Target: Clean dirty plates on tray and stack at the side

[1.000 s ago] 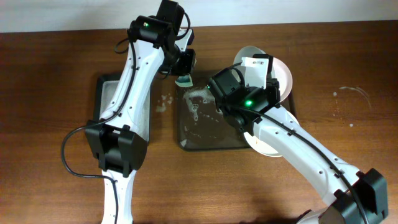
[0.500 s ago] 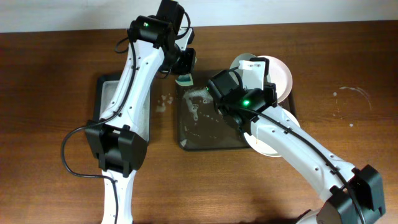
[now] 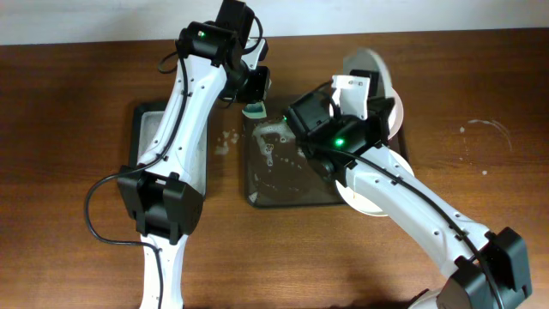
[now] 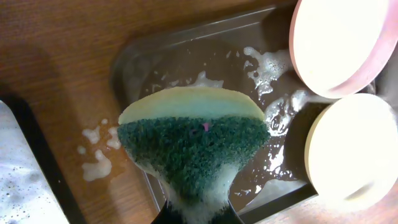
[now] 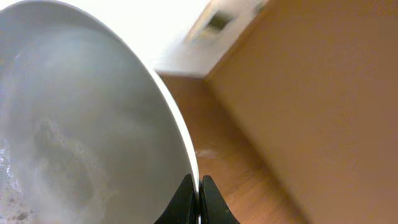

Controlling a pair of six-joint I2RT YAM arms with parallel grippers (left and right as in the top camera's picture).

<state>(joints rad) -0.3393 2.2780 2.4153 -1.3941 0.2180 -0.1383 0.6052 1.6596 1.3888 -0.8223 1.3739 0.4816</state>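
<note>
The big dark brown see-through tray lies under both claws, wet and foamy. The right claw pinches tight the rim of a round white plate, tipped up on its edge. Two more plates lie flat below it. The left claw squeezes a yellow-green sponge above the tray's left edge, beside bare wooden table.

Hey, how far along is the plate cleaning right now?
Done: no plate visibly stacked beside the tray. In hand: the right claw holds a foamy plate by its rim; the left claw holds the sponge. Left: two more plates wait at the tray's end.
</note>
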